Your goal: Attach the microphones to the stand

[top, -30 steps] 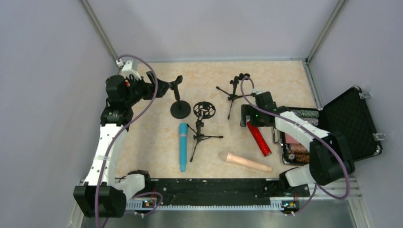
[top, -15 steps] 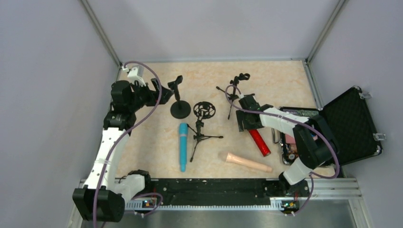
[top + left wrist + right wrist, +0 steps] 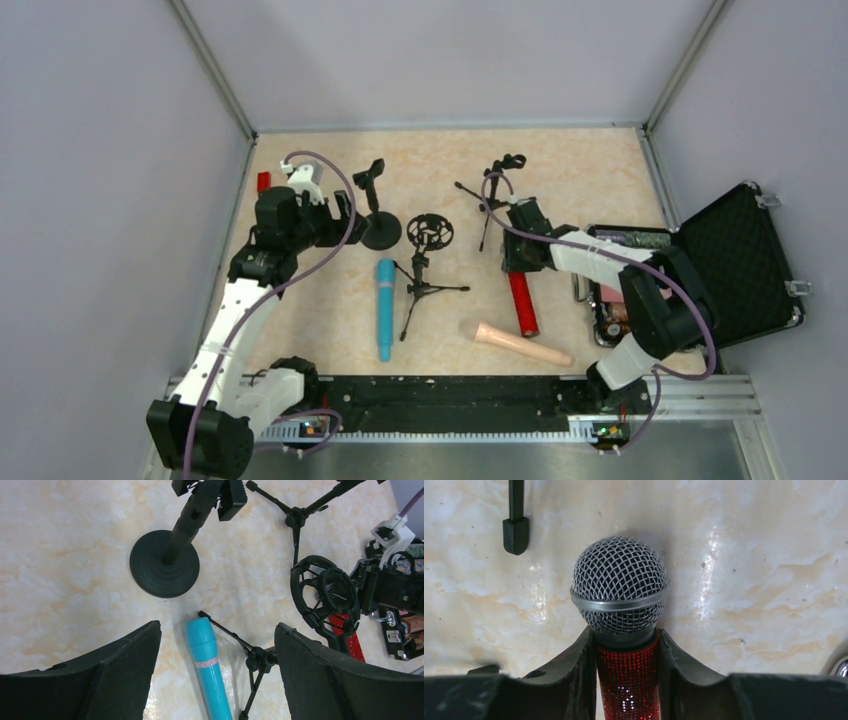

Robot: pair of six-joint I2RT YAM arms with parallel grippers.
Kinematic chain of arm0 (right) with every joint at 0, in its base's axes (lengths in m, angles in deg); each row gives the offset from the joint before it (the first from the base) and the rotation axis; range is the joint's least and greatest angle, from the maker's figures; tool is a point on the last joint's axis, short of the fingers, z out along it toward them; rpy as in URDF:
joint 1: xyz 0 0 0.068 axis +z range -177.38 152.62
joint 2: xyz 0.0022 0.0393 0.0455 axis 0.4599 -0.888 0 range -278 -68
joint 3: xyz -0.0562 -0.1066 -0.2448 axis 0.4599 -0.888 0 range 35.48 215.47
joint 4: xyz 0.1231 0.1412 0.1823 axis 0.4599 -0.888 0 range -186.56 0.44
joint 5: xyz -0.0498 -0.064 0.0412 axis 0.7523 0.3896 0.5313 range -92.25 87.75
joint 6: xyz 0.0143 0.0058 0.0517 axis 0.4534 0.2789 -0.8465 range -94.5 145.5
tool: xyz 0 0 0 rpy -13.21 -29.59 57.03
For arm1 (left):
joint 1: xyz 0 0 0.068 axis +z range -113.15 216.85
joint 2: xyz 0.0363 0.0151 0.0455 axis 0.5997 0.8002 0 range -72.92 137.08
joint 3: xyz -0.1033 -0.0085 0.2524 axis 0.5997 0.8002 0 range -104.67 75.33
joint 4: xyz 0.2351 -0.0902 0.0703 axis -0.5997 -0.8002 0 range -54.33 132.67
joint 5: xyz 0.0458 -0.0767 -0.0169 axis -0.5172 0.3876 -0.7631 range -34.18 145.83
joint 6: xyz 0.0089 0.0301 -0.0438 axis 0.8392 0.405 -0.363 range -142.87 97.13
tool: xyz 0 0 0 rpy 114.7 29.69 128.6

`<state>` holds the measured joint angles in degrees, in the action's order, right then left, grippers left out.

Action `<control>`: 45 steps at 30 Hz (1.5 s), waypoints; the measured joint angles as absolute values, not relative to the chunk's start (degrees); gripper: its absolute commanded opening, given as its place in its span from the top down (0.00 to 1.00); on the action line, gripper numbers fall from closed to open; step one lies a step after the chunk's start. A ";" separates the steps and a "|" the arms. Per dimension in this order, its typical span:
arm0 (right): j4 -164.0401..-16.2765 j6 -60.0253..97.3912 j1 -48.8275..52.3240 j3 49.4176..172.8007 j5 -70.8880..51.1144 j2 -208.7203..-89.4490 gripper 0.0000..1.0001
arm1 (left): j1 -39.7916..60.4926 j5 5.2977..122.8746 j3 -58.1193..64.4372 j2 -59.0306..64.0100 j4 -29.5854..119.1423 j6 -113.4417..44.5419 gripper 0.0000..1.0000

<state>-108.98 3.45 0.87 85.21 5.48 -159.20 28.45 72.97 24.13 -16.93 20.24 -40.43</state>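
Observation:
The glittery red microphone (image 3: 523, 303) lies on the table, and my right gripper (image 3: 519, 260) is shut on its body just below the silver mesh head (image 3: 620, 590). Both fingers (image 3: 579, 660) press against the red barrel. My left gripper (image 3: 218, 626) hangs open above the head of the light-blue microphone (image 3: 207, 665), which lies flat (image 3: 385, 308) with nothing touching it. The peach-beige microphone (image 3: 522, 343) lies near the front. A round-base stand (image 3: 379, 228) stands just right of my left gripper (image 3: 338, 214). A tripod with a ring mount (image 3: 428, 235) and a second tripod with a clip (image 3: 493, 195) stand mid-table.
An open black case (image 3: 745, 260) with several items inside sits at the right edge. A small red object (image 3: 263, 181) lies by the left wall. A leg of the ring-mount tripod (image 3: 225, 630) runs right beside the blue microphone's head.
My right gripper closed on the red microphone, which swung from slanted to nearly straight. My left arm moved right and nearer, now over the blue microphone's head.

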 measured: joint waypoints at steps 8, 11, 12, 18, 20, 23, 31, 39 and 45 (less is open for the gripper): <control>-107.78 0.83 -1.45 83.02 6.90 -157.39 0.94 | 28.45 72.18 24.13 -16.93 19.28 -40.04 0.13; -107.72 0.11 -3.78 82.37 7.03 -156.82 0.93 | 28.45 72.21 24.13 -16.91 19.10 -40.02 0.13; -107.74 -0.22 -5.10 82.24 6.75 -156.60 0.92 | 28.45 72.21 24.13 -16.91 19.06 -40.04 0.13; -106.97 -0.24 -9.69 81.93 6.25 -156.03 0.87 | 28.45 72.23 24.13 -16.89 19.06 -40.04 0.14; -106.86 -0.06 -9.66 82.00 6.62 -156.03 0.81 | 28.45 72.34 24.13 -16.89 19.06 -40.04 0.14; -107.19 0.85 -9.66 82.43 7.82 -156.05 0.72 | 28.40 72.45 24.13 -16.89 19.06 -40.04 0.14; -108.00 4.35 -9.66 84.34 10.20 -156.25 0.35 | 27.22 72.77 24.13 -16.14 19.04 -39.82 0.14; -111.37 5.66 -9.66 84.31 11.53 -153.80 0.43 | 26.37 72.67 24.13 -15.82 18.88 -39.43 0.14; -113.31 5.99 -9.66 84.27 11.29 -151.95 0.56 | 25.76 72.64 24.13 -15.40 18.58 -39.34 0.14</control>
<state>-113.31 5.99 -9.66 84.27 11.29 -151.95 25.76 72.64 24.13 -15.40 18.58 -39.34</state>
